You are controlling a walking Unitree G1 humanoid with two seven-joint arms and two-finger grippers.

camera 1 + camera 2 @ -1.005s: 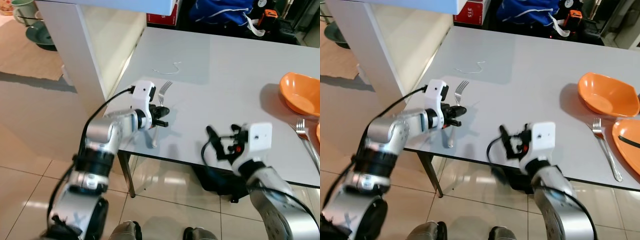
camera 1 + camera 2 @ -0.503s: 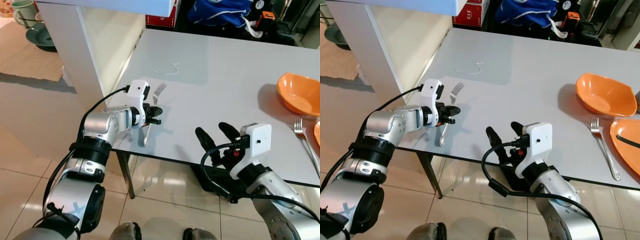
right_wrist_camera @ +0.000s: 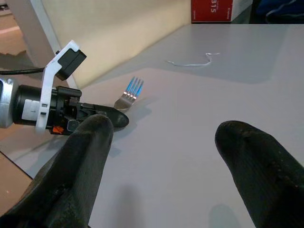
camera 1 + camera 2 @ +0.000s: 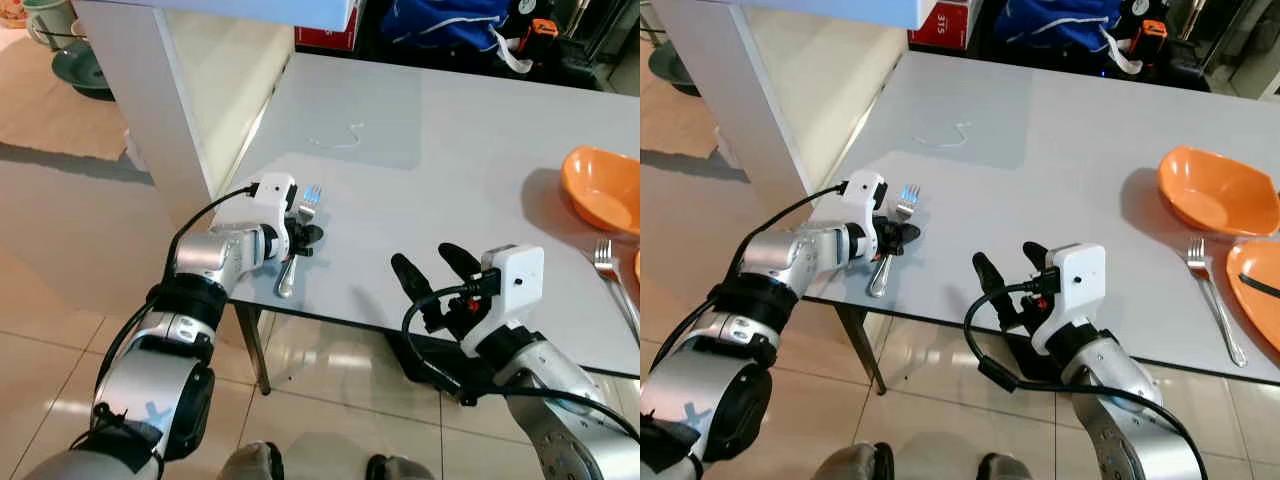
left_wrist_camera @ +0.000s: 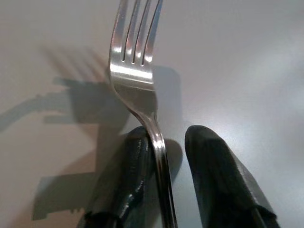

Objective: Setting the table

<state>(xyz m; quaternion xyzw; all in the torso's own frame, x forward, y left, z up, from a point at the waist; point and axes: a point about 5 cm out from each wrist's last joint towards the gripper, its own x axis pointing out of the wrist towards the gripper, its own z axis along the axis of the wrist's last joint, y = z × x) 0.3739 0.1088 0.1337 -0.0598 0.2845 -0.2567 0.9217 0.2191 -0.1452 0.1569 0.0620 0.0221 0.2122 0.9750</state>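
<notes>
Because your left pincer (image 4: 305, 238) sits low at the near left corner of the table (image 4: 450, 170), its two black fingers lie either side of the neck of the fork (image 4: 892, 244), which rests on the tabletop with tines pointing away from you and handle reaching back toward the near edge. In the left wrist view the fork (image 5: 138, 90) touches one finger while a narrow gap stays open to the other, so I judge the fingers a little spread and not pinching tightly; but the fork has moved along with them, so they have been carrying it by the neck, where it is thin enough to catch. Your right pincer (image 4: 432, 280) hovers at the near edge, fingers spread wide and holding nothing, well apart from the fork. At the far right an orange bowl (image 4: 1215, 192), a second fork (image 4: 1212, 292) and an orange plate (image 4: 1258, 290) already form a place setting, so this fork likely belongs to another. You cannot see the plate whole; the frame cuts it off. The fork's neck is partly hidden behind the left fingers. A thin white string (image 4: 338, 139) lies farther up the table.
</notes>
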